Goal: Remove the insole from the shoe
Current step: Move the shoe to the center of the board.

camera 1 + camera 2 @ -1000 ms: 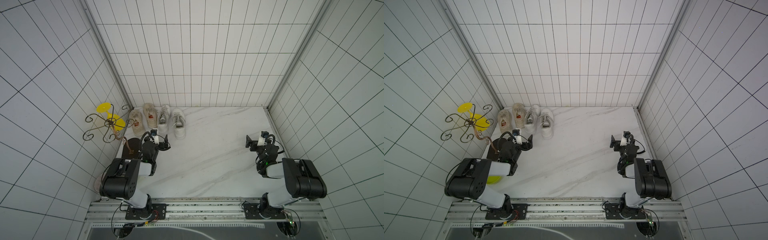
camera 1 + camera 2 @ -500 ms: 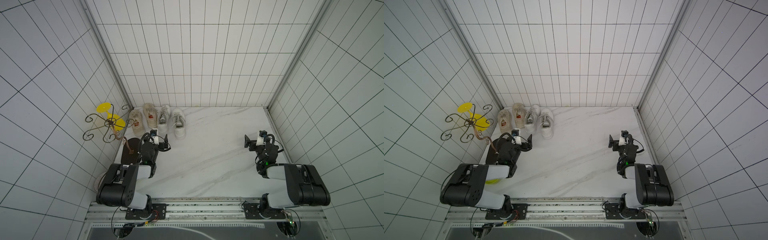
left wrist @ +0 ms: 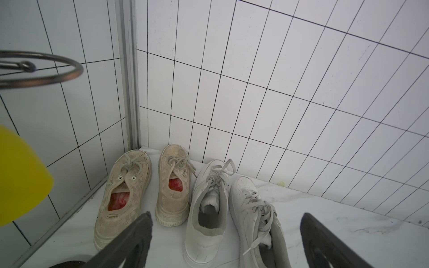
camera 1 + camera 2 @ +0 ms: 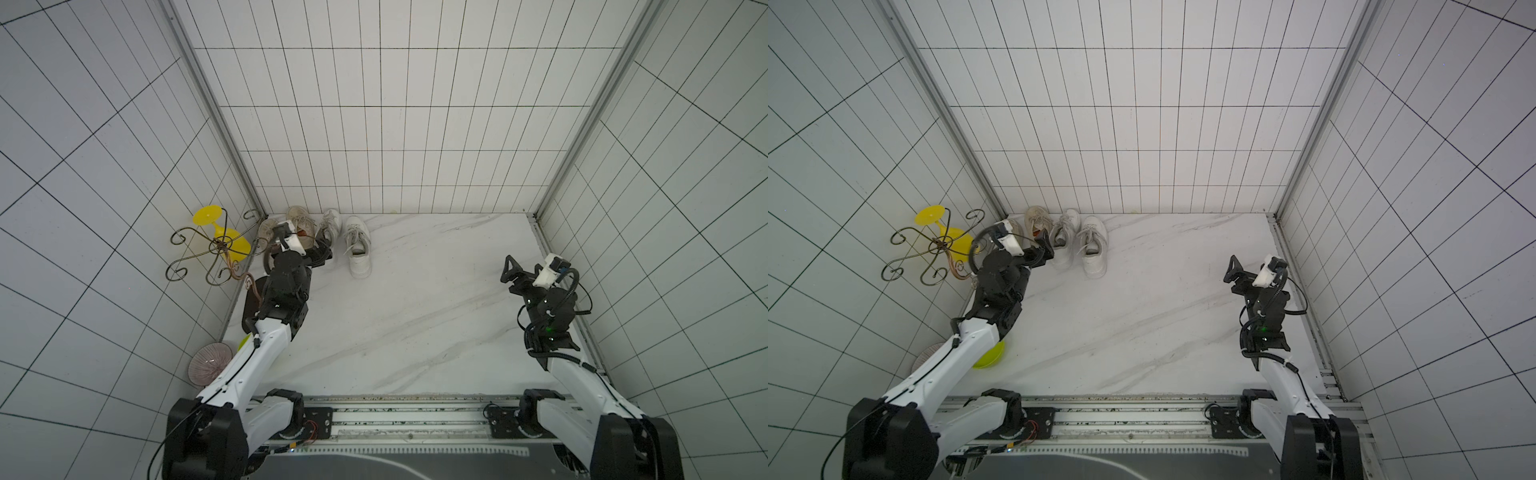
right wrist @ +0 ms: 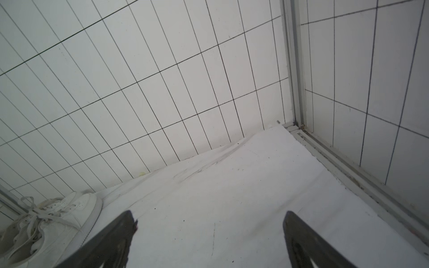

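Hovering with jaws apart near the crowded shoes [image 3: 173, 204], the left gripper [image 3: 226, 218] could have snagged laces [image 3: 214, 178] instead of the insole [image 3: 118, 200].

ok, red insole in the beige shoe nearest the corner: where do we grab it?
Likely the heel end of the red insole: only that stretch shows in the beige shoe opening, the laces close the front. Drop in from above, heel side, with the open left gripper.

Two beige, floral-patterned shoes [image 3: 130, 169] show red insoles [image 3: 118, 200]. Two white sneakers [image 3: 199, 239] have grey linings. The table [image 4: 415, 324] is white, grey-veined marble. The goblet [image 4: 237, 246] is yellow. The walls [image 4: 374, 124] are white tiles with dark lines.
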Motion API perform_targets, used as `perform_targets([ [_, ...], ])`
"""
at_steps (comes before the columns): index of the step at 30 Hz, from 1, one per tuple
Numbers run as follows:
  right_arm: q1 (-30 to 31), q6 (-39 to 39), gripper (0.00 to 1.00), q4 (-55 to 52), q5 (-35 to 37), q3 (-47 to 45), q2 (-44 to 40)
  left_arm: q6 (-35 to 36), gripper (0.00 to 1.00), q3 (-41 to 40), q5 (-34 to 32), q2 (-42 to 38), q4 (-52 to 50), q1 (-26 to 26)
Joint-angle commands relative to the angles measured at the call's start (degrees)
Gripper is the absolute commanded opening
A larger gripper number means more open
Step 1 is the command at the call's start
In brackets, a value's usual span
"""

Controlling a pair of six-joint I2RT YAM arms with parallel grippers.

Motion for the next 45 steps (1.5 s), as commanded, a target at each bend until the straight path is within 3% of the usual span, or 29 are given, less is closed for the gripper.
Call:
perform_targets([
  [1, -1.2, 13.3, 1.00, -10.6, -4.0, 6.2, -0.9, -14.7, 0.98, 0.6, 2.2, 1.5, -11.1, 1.1],
  [3, -1.5, 12.9, 0.99, -11.5, -8.5, 6.7, 0.0, -14.5, 0.98, -0.6, 14.5, 3.5, -5.4, 3.2],
  [4, -1.5, 12.5, 0.99, -13.6, -9.4, 7.4, 0.7, -13.6, 0.98, 0.8, 17.3, 4.7, -6.3, 3.1],
  [10, -0.3, 8.3, 0.96, -23.0, -14.9, 10.2, 3.5, -8.3, 0.98, 9.9, 7.7, 11.0, -20.4, -6.2],
  [14, 3.2, 4.9, 0.96, -28.8, -11.8, 11.8, 3.6, -9.5, 0.98, 13.3, 3.9, 16.1, -26.4, -7.2],
  [21, 9.7, 1.2, 0.95, -35.3, -7.4, 16.1, 6.1, -8.2, 0.97, 24.6, 2.7, 28.0, -37.3, -7.2],
  [28, 14.4, 0.5, 0.93, -35.8, -6.8, 16.7, 8.3, -8.1, 0.84, 36.8, 3.5, 39.6, -44.9, -6.7],
  [37, 15.3, 0.1, 0.92, -36.4, -6.0, 15.8, 8.0, -7.6, 0.57, 43.6, 7.4, 48.0, -47.5, -6.1],
  [45, 15.9, -0.1, 0.90, -37.7, -5.9, 16.6, 7.6, -6.7, 0.40, 48.1, 9.2, 53.9, -49.3, -7.0],
])
